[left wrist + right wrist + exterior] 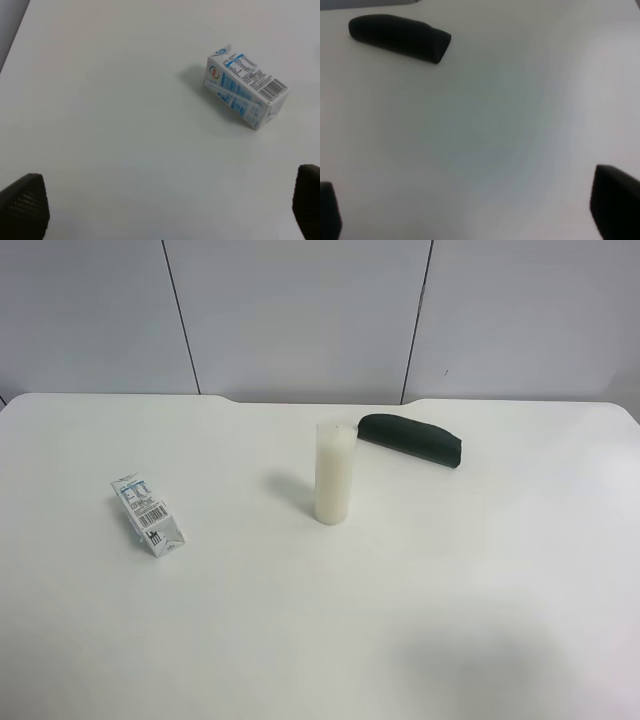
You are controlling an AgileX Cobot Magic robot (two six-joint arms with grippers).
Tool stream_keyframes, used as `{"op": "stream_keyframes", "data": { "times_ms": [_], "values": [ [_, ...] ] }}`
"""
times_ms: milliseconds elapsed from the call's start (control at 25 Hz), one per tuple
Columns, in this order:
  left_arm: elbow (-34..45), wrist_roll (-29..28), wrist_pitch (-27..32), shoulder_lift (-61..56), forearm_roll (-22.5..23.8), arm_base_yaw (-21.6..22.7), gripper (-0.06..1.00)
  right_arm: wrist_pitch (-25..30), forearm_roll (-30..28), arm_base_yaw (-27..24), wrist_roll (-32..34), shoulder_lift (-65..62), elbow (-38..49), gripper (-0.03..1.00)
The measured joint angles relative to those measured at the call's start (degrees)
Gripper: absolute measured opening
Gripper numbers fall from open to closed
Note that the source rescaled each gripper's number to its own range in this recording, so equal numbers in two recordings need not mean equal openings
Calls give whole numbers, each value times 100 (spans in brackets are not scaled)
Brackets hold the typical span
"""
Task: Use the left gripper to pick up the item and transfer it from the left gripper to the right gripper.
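Observation:
The item, a small white milk carton with blue print and a barcode, lies on its side on the white table at the left of the exterior high view. It also shows in the left wrist view. My left gripper is open and empty, its fingertips spread wide, well apart from the carton. My right gripper is open and empty over bare table, its fingertips wide apart. Neither arm shows in the exterior high view.
A tall white cylinder stands upright near the table's middle. A dark green oblong case lies just behind it to the right; it also shows in the right wrist view. A grey panelled wall runs behind the table.

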Motion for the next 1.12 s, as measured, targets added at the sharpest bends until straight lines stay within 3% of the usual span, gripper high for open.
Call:
{"op": "stream_keyframes", "data": {
  "times_ms": [720, 1120],
  "values": [
    [-54, 0, 80, 215, 0, 0, 100, 0, 0, 0, 0, 0, 0, 100],
    [-1687, -65, 851, 2537, 0, 0, 100, 0, 0, 0, 0, 0, 0, 100]
  ]
}}
